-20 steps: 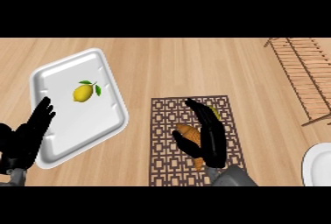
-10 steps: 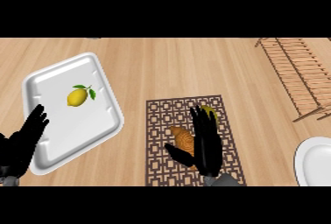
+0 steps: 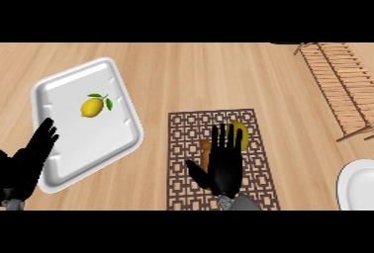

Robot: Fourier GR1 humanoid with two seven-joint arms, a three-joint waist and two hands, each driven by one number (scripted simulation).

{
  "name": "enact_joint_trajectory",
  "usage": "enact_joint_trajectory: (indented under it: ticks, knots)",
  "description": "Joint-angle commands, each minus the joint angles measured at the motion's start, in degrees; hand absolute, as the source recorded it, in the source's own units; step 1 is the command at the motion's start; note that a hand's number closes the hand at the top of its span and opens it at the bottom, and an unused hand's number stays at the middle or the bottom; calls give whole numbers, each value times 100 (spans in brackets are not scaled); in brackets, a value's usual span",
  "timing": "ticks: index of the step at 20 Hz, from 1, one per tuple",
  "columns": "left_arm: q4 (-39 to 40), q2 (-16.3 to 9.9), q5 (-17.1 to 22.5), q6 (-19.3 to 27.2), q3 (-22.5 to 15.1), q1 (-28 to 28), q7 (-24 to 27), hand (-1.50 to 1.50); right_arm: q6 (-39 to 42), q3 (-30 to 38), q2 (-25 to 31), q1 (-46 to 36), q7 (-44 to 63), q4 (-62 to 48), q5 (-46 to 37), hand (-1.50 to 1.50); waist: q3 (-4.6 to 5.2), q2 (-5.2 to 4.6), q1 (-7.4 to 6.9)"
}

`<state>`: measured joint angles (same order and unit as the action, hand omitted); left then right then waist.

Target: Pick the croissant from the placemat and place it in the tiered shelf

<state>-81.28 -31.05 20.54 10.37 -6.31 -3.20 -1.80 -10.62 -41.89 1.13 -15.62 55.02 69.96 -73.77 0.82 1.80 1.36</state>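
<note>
The croissant lies on the brown patterned placemat in the lower middle of the head view. My right hand lies flat over it with straight fingers. Only the croissant's brown left edge and part of a separate yellow fruit past the fingertips show. The hand is open and its fingers do not curl round the croissant. The wooden tiered shelf stands at the upper right, well away from the hand. My left hand rests open at the lower left, over the near corner of a white tray.
A white tray with a lemon on it lies left of the placemat. A white plate is cut off at the right edge. Bare wooden counter stretches between the placemat and the shelf.
My right hand has drawn back slightly toward the lower edge, its fingers now straight over the croissant. The croissant has stayed on the placemat. The left hand has barely moved.
</note>
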Motion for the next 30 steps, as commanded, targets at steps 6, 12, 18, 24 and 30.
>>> enact_joint_trajectory:
  ticks: [6, 12, 18, 24, 30]
  knots:
    - [291, 72, 31, -305, 77, 158, 196, 0, 2953, -774, -109, -694, 2156, 1031, 333, -150, -72, -163, -188]
    - [291, 244, -180, -81, 32, 426, 44, 0, 3048, -599, -107, -680, 2151, 821, 499, -150, -78, -182, -160]
    - [-243, 163, -184, -92, 81, 130, -268, 0, 3241, 33, -22, -601, 1575, 944, 194, -150, -83, -166, -148]
    - [45, 334, -347, -269, 215, 58, 17, 0, 2968, -27, -107, -451, 1397, 655, -74, -150, -82, -176, -168]
    - [169, 349, -366, -529, 439, 109, 39, 0, 2675, 441, -109, -515, 916, 139, -173, -150, -82, -183, -172]
